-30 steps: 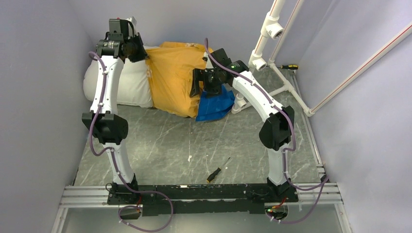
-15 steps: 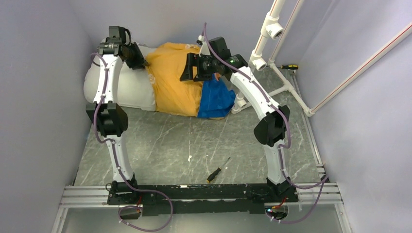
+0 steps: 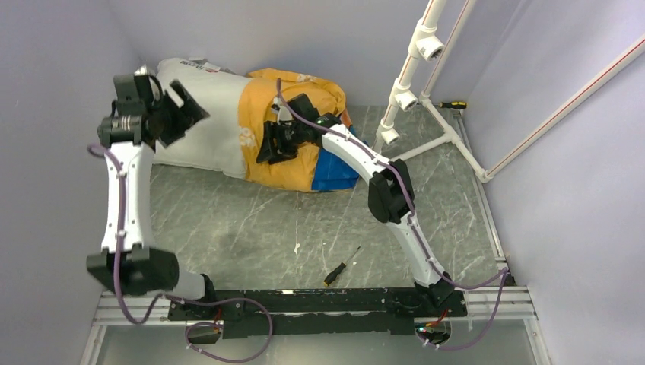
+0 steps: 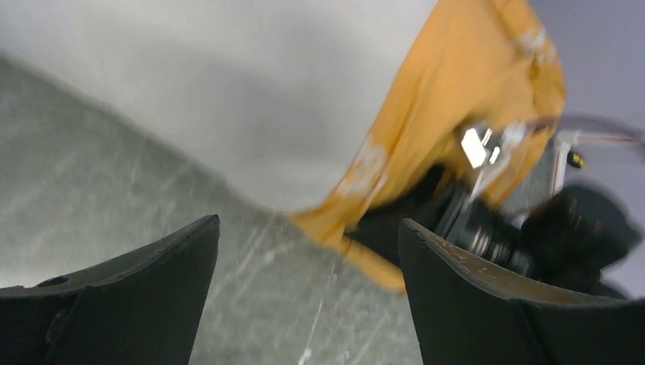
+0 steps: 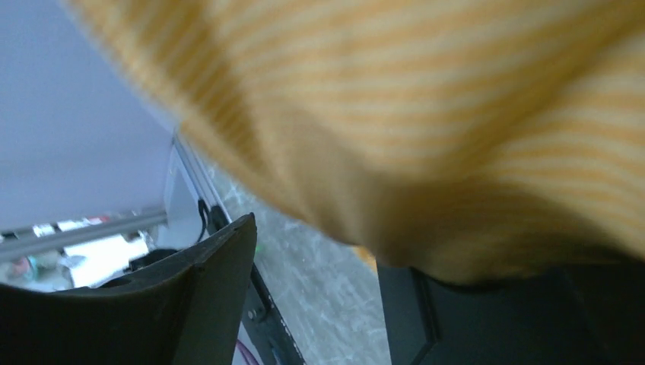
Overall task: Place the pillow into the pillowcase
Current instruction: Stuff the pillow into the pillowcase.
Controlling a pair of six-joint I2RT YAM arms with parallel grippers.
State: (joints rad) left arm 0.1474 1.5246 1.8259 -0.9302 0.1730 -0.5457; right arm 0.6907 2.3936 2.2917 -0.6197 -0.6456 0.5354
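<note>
orange pillowcase [image 3: 268,97] half over white pillow [image 3: 204,131]; left gripper [image 4: 308,225] apart, empty; right gripper [image 5: 316,251] apart against pillowcase.

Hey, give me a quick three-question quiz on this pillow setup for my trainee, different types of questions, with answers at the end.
1. True or false: the pillow is completely inside the pillowcase.
2. Which colour of the pillowcase faces up over the pillow? A blue, B orange, C green.
3. Fill in: in the left wrist view, the left tool is ____, with nothing between its fingers.

Key: 1 false, its white end sticks out on the left. 2 B. 3 open.
</note>
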